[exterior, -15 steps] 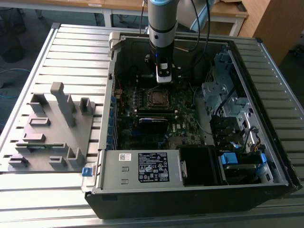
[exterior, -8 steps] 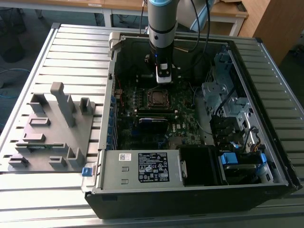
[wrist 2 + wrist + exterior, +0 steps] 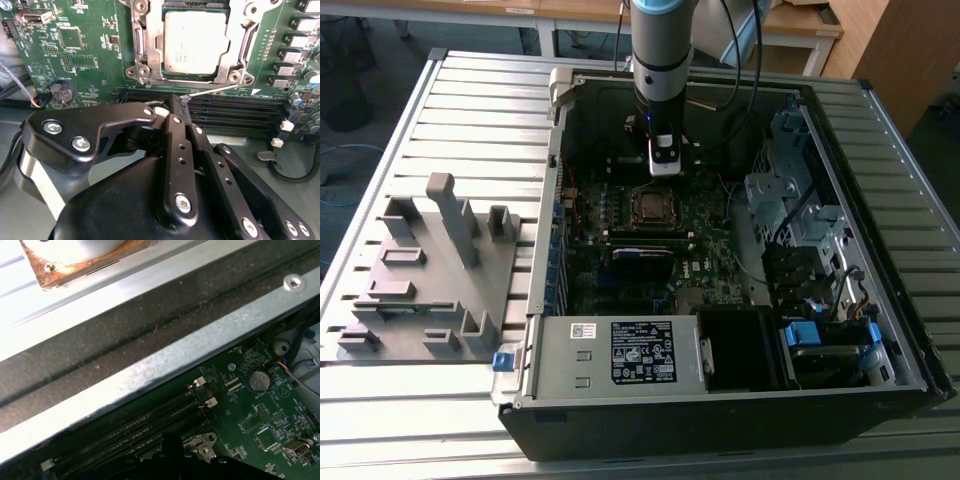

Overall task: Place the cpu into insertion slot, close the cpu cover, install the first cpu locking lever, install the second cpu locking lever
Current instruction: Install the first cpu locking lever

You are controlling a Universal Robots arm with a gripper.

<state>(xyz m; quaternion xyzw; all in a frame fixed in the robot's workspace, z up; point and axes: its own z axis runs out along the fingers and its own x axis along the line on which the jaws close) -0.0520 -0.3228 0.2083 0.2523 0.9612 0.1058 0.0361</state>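
Observation:
The cpu [image 3: 195, 42], a silver-grey square, lies in the insertion slot [image 3: 650, 205] on the green motherboard. The cpu cover [image 3: 148, 50], a silvery frame, lies flat around it. One thin locking lever [image 3: 215, 90] runs slanted along the socket's near edge, and its free end rests against my fingertips. A second lever rod [image 3: 246, 47] lies along the socket's side. My gripper [image 3: 181, 102] is shut, its black fingers pressed together right at that lever end. In the exterior view the gripper [image 3: 663, 165] hangs inside the case just behind the socket.
Long black memory slots [image 3: 235, 107] run beside the socket, close to my fingers. A coin battery [image 3: 258, 381] sits on the board. The case's metal wall [image 3: 150, 365] and the drive cage [image 3: 790, 200] bound the space. A grey fixture [image 3: 430, 270] stands on the table at the exterior view's left.

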